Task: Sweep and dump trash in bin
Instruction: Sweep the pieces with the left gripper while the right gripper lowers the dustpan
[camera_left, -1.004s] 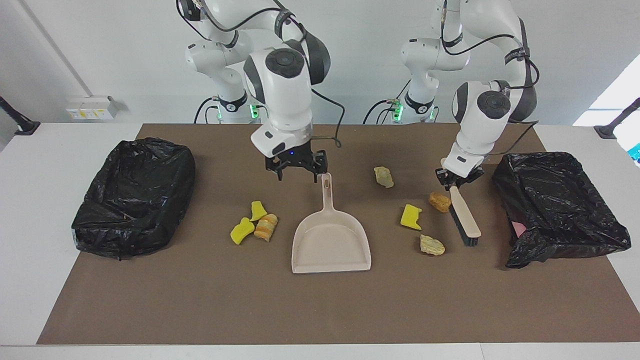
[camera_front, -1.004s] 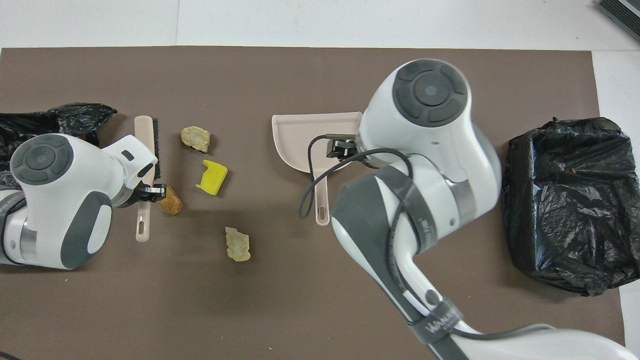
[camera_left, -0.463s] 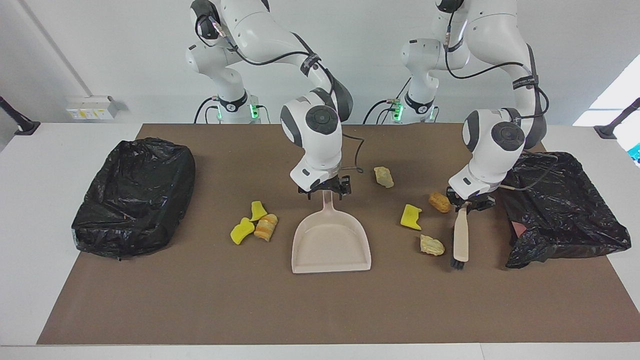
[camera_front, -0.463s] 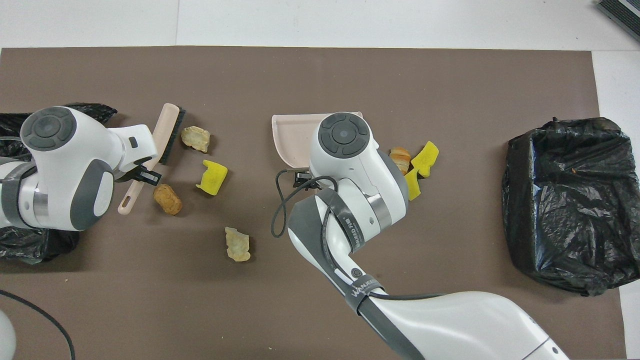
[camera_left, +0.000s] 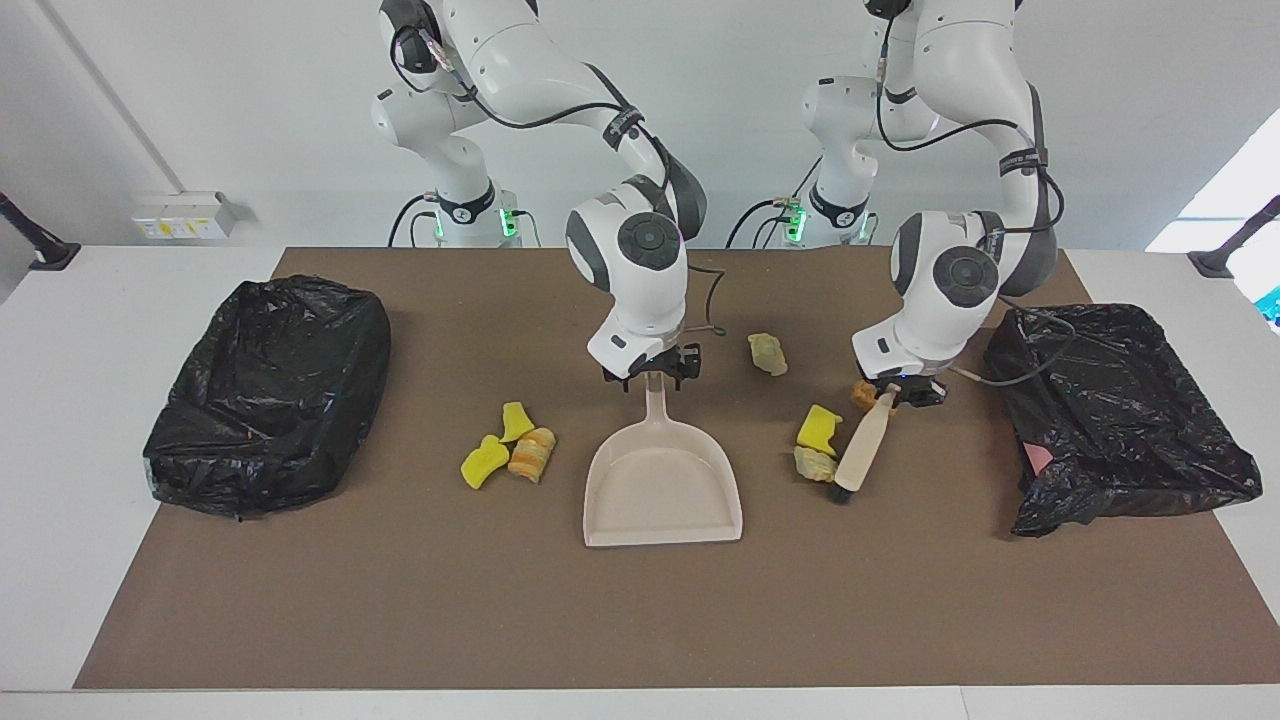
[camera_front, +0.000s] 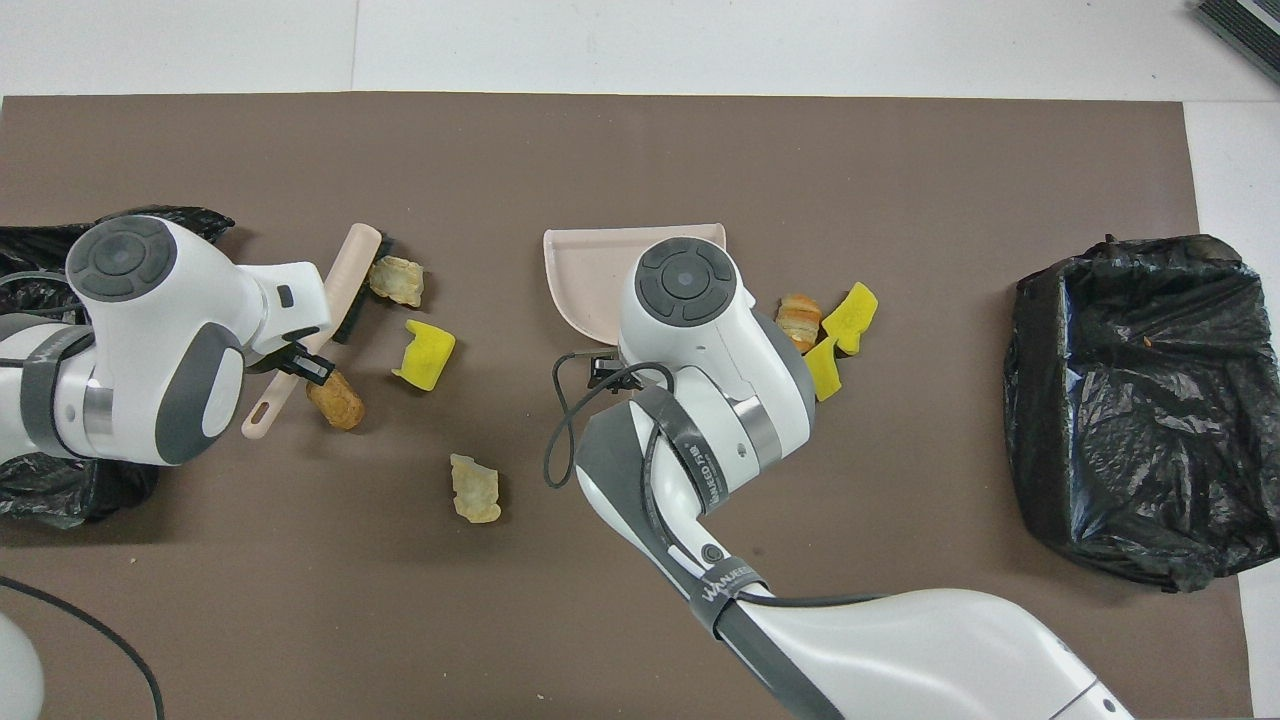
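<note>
Here the left tool (camera_left: 905, 392) is clenched on the smooth beige handle of a brush (camera_left: 862, 436), which slants down so its dark bristles press against a pale crusty lump (camera_left: 815, 463). A bright yellow sponge wedge (camera_left: 819, 428) lies just beside that lump, an orange-brown crusty lump (camera_front: 336, 399) sits beside the brush handle under the left tool, and a pale yellowish lump (camera_left: 767, 353) lies nearer the robots. The right tool (camera_left: 651, 371) sits low over the thin handle of the flat, shovel-shaped beige plastic dustpan (camera_left: 662, 490); its fingers have not yet clamped the handle. Toward the right arm's end, two yellow sponge pieces (camera_left: 496, 444) and a ridged tan-and-orange bread-like lump (camera_left: 532, 453) cluster together. A crinkled glossy black bag-lined bin (camera_left: 265, 393) stands at each end of the matte brown worktop (camera_left: 640, 610).
</note>
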